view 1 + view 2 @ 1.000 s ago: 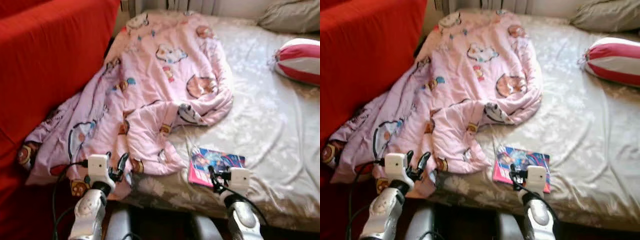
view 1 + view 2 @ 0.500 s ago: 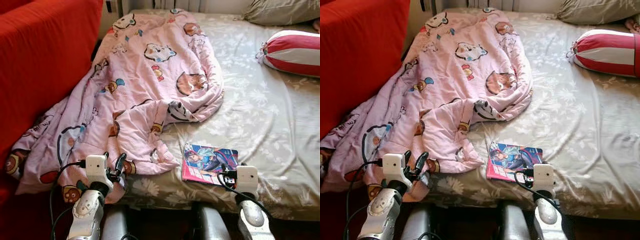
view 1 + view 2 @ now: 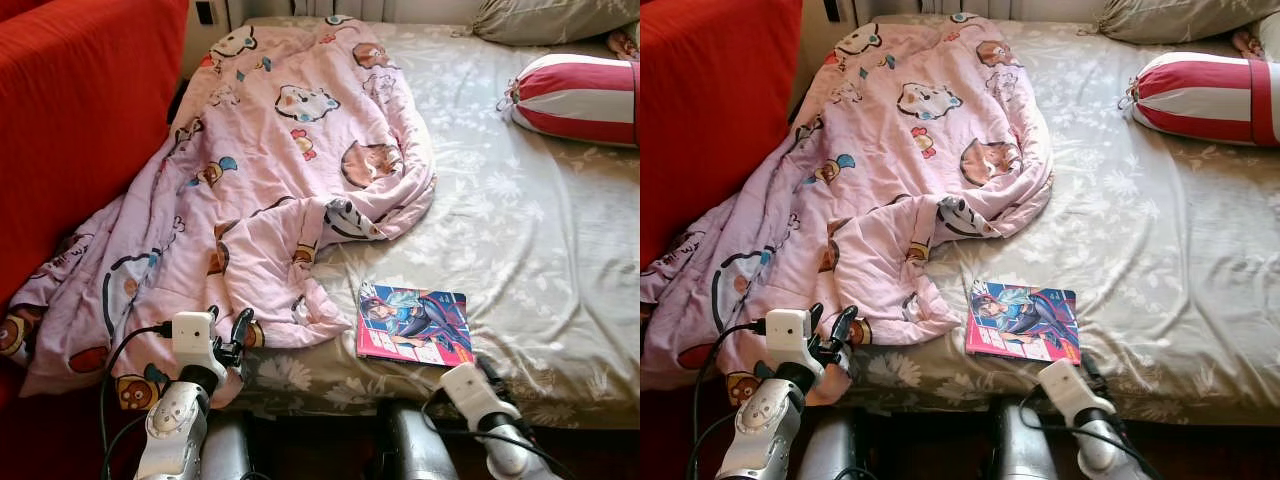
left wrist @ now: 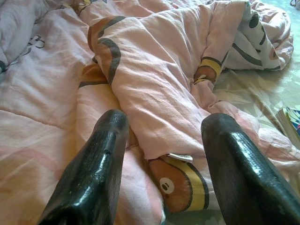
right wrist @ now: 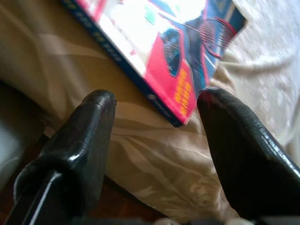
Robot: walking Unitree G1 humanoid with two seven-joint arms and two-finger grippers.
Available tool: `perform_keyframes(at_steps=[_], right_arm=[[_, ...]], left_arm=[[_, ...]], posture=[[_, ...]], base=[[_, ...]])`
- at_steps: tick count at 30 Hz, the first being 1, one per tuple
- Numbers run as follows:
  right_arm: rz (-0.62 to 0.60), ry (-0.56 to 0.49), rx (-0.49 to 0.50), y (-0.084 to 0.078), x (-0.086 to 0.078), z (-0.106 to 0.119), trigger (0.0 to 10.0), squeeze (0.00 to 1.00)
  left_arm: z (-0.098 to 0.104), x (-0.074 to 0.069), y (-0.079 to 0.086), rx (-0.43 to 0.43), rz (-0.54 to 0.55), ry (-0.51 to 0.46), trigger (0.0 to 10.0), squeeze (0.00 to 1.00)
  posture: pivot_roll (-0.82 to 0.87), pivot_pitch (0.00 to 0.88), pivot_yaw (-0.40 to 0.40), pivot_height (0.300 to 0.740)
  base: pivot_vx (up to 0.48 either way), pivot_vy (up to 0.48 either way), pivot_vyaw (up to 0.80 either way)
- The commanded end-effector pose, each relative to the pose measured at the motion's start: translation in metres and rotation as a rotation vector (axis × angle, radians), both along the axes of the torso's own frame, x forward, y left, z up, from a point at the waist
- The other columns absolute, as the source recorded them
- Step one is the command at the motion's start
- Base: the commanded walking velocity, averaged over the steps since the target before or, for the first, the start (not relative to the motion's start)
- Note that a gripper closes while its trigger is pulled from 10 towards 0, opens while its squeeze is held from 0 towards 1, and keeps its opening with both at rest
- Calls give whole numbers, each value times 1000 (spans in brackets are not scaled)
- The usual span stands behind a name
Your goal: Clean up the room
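Right now the book [image 3: 415, 326] lies flat near the bed's [image 3: 560, 250] front edge, just ahead of the right gripper [image 5: 157, 110], its jaws spread at one corner, nearer than the left gripper [image 4: 164, 140], spread over the quilt [image 3: 270, 170].

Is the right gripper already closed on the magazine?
No, the right gripper is open, its fingers apart just short of the magazine's corner on the bed sheet.

Bed [image 3: 560, 300] with grey-beige floral sheet spans centre and right of frame. Red sofa [image 3: 70, 130] along the left edge, touching the bed. Grey pillow [image 3: 550, 18] at upper right, red-and-white striped cushion [image 3: 580, 85] just below it. Bright daylight from the top.
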State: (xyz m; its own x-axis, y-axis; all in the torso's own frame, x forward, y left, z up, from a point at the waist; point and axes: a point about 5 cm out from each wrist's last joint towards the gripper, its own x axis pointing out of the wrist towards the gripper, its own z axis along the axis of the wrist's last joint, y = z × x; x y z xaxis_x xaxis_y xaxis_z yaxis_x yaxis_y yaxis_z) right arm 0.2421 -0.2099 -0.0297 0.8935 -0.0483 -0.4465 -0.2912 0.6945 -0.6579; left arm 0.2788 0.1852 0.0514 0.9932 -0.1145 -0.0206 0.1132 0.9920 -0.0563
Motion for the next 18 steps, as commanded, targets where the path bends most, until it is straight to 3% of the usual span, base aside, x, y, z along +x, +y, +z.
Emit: perform_keyframes(at_steps=[1, 8, 18], right_arm=[[2, 15, -14, 0, -2, -2, 10000, 0], [80, 18, -81, 9, 11, 2, 10000, 0], [81, -10, -141, 2, 27, 15, 10000, 0]], left_arm=[[-8, -5, 0, 17, -13, 41, 10000, 0], [-7, -5, 4, 19, 10, 37, 10000, 0], [4, -3, 6, 15, 27, -2, 10000, 0]], posture=[[39, 182, -18, 595], [54, 206, -21, 595], [75, 281, -16, 595]], base=[[0, 0, 0], [0, 0, 0], [0, 0, 0]])
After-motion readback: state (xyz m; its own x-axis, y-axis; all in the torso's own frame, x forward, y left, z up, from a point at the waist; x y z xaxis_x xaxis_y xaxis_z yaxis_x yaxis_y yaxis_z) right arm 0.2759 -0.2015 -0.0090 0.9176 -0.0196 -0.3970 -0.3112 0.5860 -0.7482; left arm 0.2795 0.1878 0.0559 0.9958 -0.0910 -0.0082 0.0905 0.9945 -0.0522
